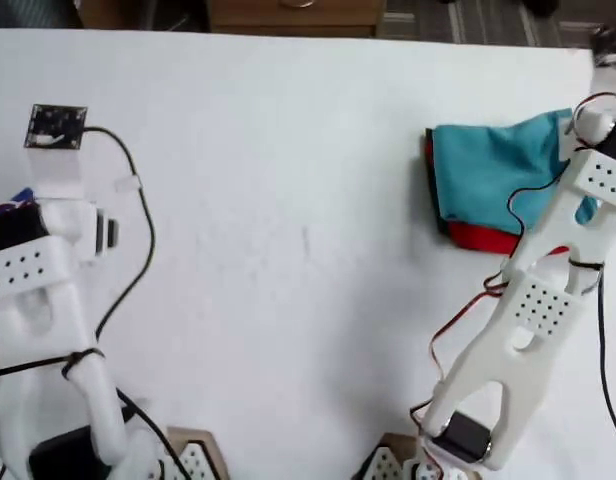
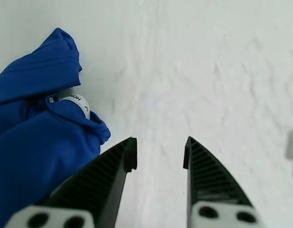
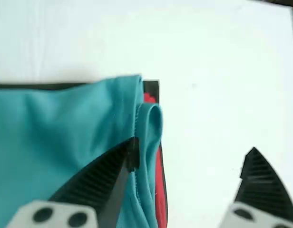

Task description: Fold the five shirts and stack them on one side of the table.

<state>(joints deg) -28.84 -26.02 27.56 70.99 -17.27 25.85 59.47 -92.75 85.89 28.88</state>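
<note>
A crumpled blue shirt (image 2: 37,133) lies on the white table (image 2: 208,71), right beside one finger of my left gripper (image 2: 159,154). That gripper is open with bare table between its fingers. In the high view a sliver of the blue shirt (image 1: 18,197) peeks out by the left arm. At the far right sits a folded stack: a teal shirt (image 1: 488,170) on top, a red shirt (image 1: 483,238) under it, and a black edge (image 3: 42,86) below. My right gripper (image 3: 191,156) is open at the stack's edge, one finger over the teal shirt (image 3: 65,128), the other over the table.
A small black circuit board (image 1: 56,125) lies at the back left, and its black cable (image 1: 143,235) trails toward the left arm. Both arm bases stand at the front edge. The right arm (image 1: 533,300) covers part of the stack. Wooden furniture (image 1: 293,15) stands beyond the far edge.
</note>
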